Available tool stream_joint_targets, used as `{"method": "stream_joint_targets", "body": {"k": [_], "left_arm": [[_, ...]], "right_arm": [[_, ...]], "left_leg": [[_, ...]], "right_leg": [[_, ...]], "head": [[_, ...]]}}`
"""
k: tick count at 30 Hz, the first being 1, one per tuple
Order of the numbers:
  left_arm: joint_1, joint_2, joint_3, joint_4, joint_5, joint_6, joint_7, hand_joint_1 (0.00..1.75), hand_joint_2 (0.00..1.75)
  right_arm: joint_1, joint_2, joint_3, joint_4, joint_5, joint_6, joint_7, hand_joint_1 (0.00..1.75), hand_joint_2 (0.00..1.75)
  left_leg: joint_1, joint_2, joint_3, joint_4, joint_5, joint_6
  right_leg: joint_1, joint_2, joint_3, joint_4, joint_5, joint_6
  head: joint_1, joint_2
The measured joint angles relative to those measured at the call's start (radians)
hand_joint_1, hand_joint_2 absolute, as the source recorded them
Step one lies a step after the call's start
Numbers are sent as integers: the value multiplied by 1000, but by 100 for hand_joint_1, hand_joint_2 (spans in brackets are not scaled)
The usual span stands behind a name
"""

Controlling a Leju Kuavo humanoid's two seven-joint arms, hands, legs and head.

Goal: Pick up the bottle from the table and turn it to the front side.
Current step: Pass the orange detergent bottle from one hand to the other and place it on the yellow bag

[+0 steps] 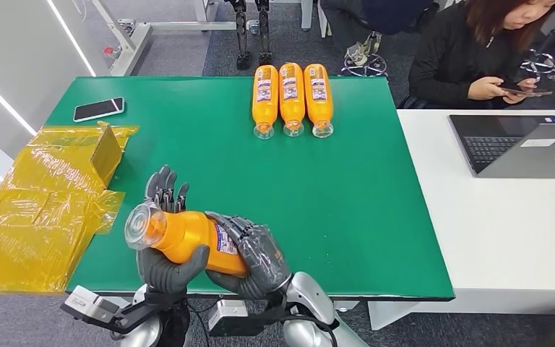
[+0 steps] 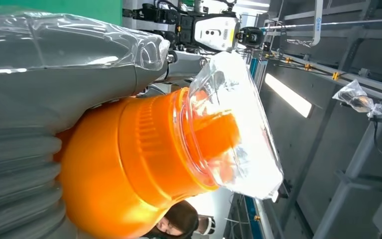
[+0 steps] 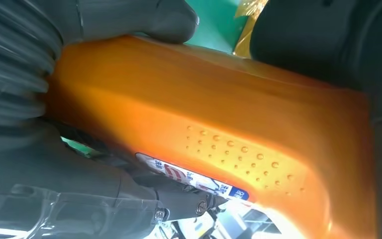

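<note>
So the orange bottle [image 1: 188, 238] is up off the green table [image 1: 347, 202], lying on its side over the near edge, clear cap [image 1: 143, 225] pointing to the robot's left. Both hands are on it: the left hand [image 1: 165, 267] cups the neck end from underneath with its thumb wrapped over, other fingers sticking up behind, and the right hand [image 1: 256, 253] grips the fat body end, fingers draped right over the label [image 1: 224, 238]. In the right wrist view you can see a strip of label [image 3: 194, 180] peeking out along the edge of the bottle [image 3: 219, 124], with a patch of raised dots beside it, so my guess is the front isn't facing up yet.

Looks like mid-roll to me. To do it well: let one hand carry while the other re-grips, roll it about its long axis in small bites, and keep it level. That surface looks slick, so don't loosen both at once.

Further back, three more bottles [image 1: 291, 97] lie side by side, and there's a phone [image 1: 98, 109] and yellow plastic wrap [image 1: 43, 202] off to the left.
</note>
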State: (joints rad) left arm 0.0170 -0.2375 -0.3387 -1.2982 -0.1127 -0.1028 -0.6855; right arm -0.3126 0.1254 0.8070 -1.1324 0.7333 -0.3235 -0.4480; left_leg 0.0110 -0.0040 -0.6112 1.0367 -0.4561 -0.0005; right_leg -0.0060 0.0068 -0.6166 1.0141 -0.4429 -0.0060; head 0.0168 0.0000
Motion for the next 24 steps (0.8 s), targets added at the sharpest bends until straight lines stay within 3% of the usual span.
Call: {"method": "stream_joint_targets", "body": {"k": [2,3,24], "left_arm": [[2,0,6,0,3,-1,0,169,175],[2,0,9,0,5,-1,0,173,175],[-1,0,36,0,25,-16,0,175,175]], "right_arm": [[-8,3,9,14,-8,0,-4,175,175],[-12,4,12,20,-13,0,-6,175,175],[-49,12,21,77,-29,18,0,175,175]], "left_leg": [[0,0,0,0,0,0],[0,0,0,0,0,0],[0,0,0,0,0,0]], "right_leg": [[0,0,0,0,0,0],[0,0,0,0,0,0],[0,0,0,0,0,0]], "head": [[0,0],[0,0],[0,0]]}}
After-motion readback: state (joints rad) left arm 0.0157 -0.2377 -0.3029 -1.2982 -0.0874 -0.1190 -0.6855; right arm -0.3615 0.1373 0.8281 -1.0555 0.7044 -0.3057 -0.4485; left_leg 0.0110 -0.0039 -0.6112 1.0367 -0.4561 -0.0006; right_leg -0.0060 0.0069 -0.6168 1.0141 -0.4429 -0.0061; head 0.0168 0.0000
